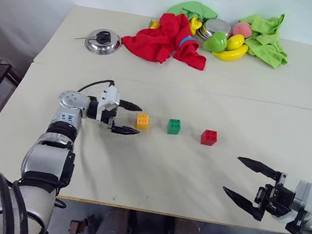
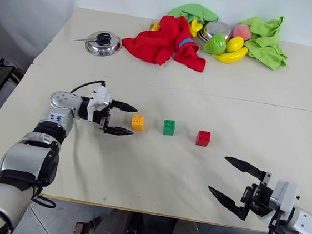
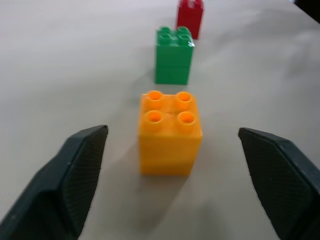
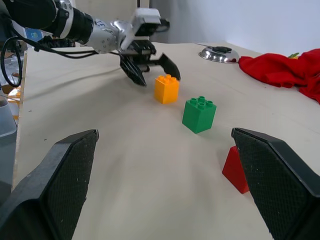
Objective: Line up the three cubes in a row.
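Already the orange-yellow cube (image 1: 142, 120), the green cube (image 1: 174, 126) and the red cube (image 1: 209, 137) stand apart in a near-straight row mid-counter (image 1: 155, 178), so the task looks all but finished. The left claw (image 1: 127, 118) gapes empty just beside the orange-yellow one; the right claw (image 1: 248, 181) waits spread wide, well apart.

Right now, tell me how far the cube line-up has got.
Looks essentially done: the orange cube, green cube and red cube stand in one row on the table, apart from each other. In hand: nothing. The left gripper is open beside the orange cube, not touching it; the right gripper is open, away from the row. Left: at most withdrawing the left arm.
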